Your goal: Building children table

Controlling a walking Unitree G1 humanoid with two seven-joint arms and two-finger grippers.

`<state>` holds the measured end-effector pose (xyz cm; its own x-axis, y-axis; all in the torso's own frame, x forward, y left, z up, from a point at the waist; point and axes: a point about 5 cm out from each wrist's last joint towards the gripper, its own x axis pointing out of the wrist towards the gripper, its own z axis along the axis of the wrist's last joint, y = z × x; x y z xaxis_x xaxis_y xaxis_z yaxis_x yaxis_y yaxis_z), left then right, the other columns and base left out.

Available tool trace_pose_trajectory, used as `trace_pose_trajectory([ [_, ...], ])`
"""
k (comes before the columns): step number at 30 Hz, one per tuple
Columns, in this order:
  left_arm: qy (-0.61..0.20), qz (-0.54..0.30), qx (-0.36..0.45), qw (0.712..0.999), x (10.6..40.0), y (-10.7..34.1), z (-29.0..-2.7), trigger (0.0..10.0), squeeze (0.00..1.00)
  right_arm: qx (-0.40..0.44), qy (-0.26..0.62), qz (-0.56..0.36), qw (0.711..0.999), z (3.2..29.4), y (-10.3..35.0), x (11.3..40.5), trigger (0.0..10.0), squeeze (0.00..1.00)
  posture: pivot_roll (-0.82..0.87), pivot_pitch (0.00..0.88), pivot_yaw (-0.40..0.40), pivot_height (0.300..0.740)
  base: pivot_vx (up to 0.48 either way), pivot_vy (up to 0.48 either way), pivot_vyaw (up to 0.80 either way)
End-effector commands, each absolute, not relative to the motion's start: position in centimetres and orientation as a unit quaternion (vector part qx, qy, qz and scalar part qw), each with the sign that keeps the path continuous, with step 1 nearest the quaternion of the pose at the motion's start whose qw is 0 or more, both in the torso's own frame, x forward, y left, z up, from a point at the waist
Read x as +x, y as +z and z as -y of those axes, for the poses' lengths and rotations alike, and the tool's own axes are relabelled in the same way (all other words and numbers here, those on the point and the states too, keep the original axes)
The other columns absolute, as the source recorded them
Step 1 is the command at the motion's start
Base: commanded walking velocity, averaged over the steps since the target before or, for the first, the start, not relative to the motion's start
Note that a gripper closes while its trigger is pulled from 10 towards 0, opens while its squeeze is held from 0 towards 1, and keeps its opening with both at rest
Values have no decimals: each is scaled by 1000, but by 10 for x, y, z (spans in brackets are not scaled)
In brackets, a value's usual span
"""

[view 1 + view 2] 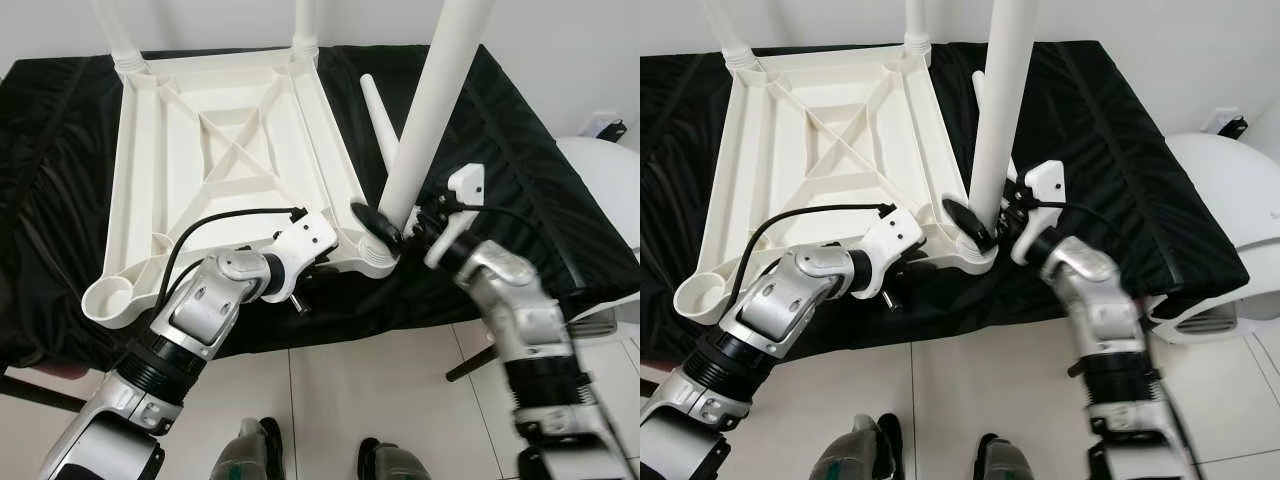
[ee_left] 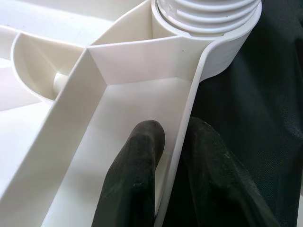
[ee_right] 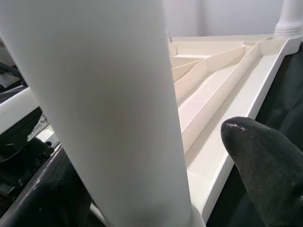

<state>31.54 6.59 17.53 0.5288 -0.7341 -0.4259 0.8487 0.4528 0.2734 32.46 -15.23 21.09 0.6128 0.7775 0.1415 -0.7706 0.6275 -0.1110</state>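
White plastic tabletop (image 1: 225,150) lies upside down on the black-draped bench (image 1: 520,160); a spare leg (image 1: 378,115) rests on the cloth beside it. Our left pincer (image 2: 173,156) is clamped on the tabletop's near rim w/ one finger each side. Our right pincer (image 1: 400,232) is open around the tilted leg (image 1: 430,110) at the near-right corner socket.

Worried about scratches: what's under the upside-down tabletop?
The tabletop lies on a black cloth that spreads past its edges. Whatever the cloth covers is hidden.
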Motion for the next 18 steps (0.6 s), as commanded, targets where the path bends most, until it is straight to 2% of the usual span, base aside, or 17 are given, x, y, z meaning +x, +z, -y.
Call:
trace_pose_trajectory([
  [1, -477, -111, 227, 842, 315, 181, -63, 10000, 0, -12, 444, 75, 893, 153, 207, 325, 10000, 0, -51, 162, 24, 740, 0, 0, 0],
  [6, -477, -110, 227, 842, 315, 182, -63, 10000, 0, -41, 481, 51, 874, 160, 202, 331, 10000, 0, -50, 166, 28, 740, 0, 0, 0],
  [18, -478, -108, 226, 842, 315, 183, -62, 10000, 0, -42, 512, 56, 856, 155, 207, 338, 10000, 0, -44, 170, 26, 740, 0, 0, 0],
])
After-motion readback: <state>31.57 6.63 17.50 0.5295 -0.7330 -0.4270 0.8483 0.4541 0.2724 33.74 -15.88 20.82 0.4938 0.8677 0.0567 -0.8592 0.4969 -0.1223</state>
